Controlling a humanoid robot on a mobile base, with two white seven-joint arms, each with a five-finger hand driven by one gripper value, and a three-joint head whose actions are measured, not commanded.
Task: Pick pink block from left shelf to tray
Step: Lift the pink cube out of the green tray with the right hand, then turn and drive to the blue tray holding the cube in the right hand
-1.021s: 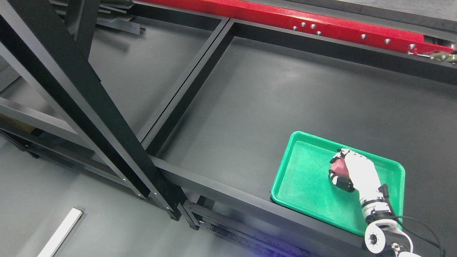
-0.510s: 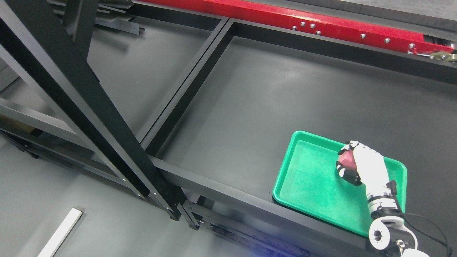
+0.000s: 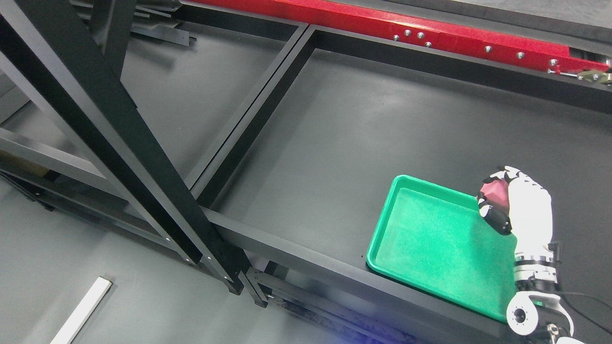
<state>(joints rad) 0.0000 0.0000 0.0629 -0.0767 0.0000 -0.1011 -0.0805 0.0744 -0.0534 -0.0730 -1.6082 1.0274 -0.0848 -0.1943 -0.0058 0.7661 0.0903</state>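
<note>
The right hand [image 3: 514,210] clutches the pink block [image 3: 496,192] above the green tray's [image 3: 430,239] two-o'clock rim; letting go here could bounce it outside.

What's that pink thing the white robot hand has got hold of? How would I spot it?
Find the green tray on the dark shelf, at the lower right. At the tray's far right edge, the white right hand is curled around the pink block. It is the only pink thing in view, half hidden by the fingers.
</note>
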